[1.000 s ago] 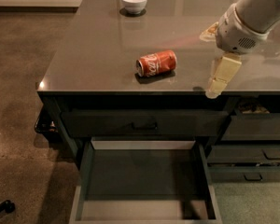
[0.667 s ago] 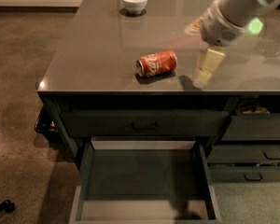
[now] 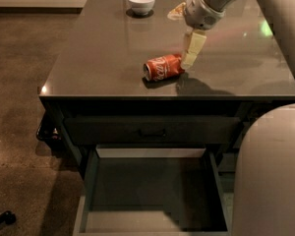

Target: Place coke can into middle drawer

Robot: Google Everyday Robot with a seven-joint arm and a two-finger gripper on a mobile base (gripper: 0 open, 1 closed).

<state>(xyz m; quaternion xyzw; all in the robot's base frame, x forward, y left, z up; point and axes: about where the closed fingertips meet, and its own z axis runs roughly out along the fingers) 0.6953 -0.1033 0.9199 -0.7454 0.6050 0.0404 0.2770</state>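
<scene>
- Nearest to me, the middle drawer (image 3: pixel 90 183) stands pulled out below the table's near edge, its dark floor showing and ready to take the can.
- Just above it, the top drawer front (image 3: pixel 152 131) with its small handle is closed, so nothing blocks a drop from above.
- On the table (image 3: pixel 98 58), the coke can (image 3: pixel 162 68) lies on its side, about midway across and towards the near edge, well apart from the drawer.
- The end effector (image 3: pixel 189 60) hangs down at the can's right end, its pale tip touching or just beside it. It is fully open, and I see no grip on the can.
- So I judge we're at the reach-and-grasp step. Next I need to straddle the can's body, close firmly, lift, then carry it near and down into the drawer.
- At the far edge, the white bowl (image 3: pixel 141 1) sits well apart from the action.
</scene>
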